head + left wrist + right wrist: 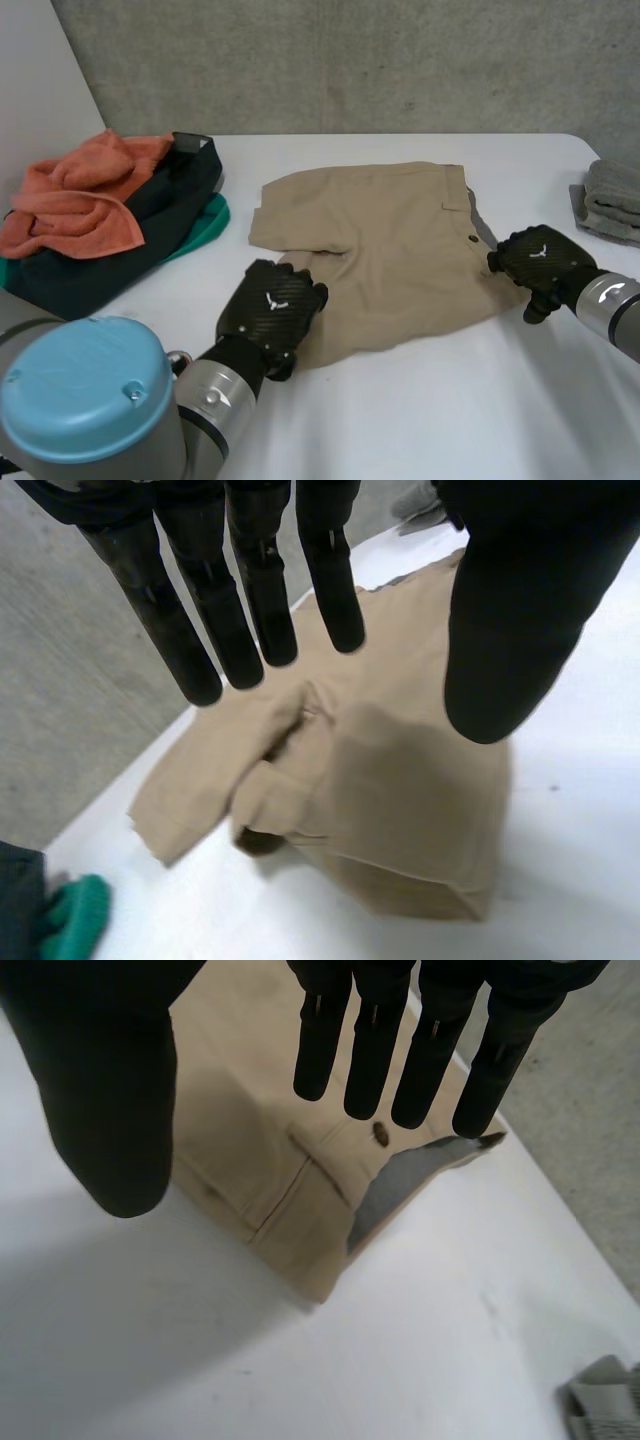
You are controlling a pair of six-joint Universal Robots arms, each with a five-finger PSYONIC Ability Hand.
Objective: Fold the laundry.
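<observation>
Roughly in the middle of the white table (430, 410) lie the tan shorts (390, 250), folded over on themselves, with the waistband at the right and a rumpled fold at the near left. The left hand (272, 305) is over the near left corner of the shorts. Seen from its own wrist, its fingers (250, 590) are straight and spread, the thumb well apart, and nothing is held between them. The right hand (540, 262) is at the right edge of the shorts, by the waistband. Its fingers (370, 1050) are likewise straight with the thumb apart, holding nothing. A dark button (380, 1133) and the grey inner lining of the waistband sit just past the fingertips. At the far left of the table is a pile: an orange towel (80, 200) on a dark garment (170, 215), with a green cloth (205, 225) under it. A folded grey cloth (610, 200) lies at the far right edge, well apart from the shorts.
</observation>
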